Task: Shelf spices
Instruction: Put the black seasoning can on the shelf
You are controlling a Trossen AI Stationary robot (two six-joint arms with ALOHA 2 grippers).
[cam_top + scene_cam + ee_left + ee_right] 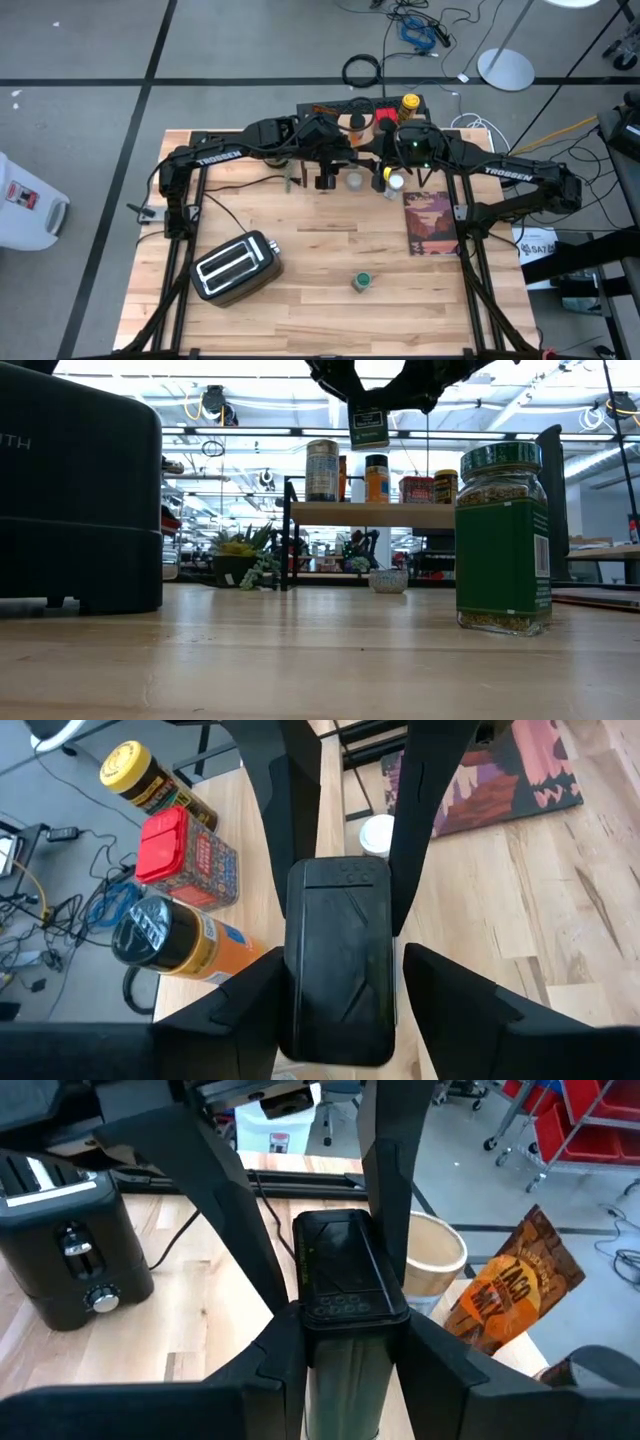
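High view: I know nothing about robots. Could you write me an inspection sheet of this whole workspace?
Surface: wood table, with bare boards at the near side.
Job's things: the shelf at the far edge carries several spices; a green jar stands alone on the table; a white-capped jar sits near the shelf.
Clutter: toaster, printed booklet, potted plant.
Grippers: the left gripper and right gripper meet in front of the shelf; the right is shut on a black-lidded tin.
Cables: blue cable coil on the floor behind the table.
Surroundings: grey floor, white bin. People: nothing seen.
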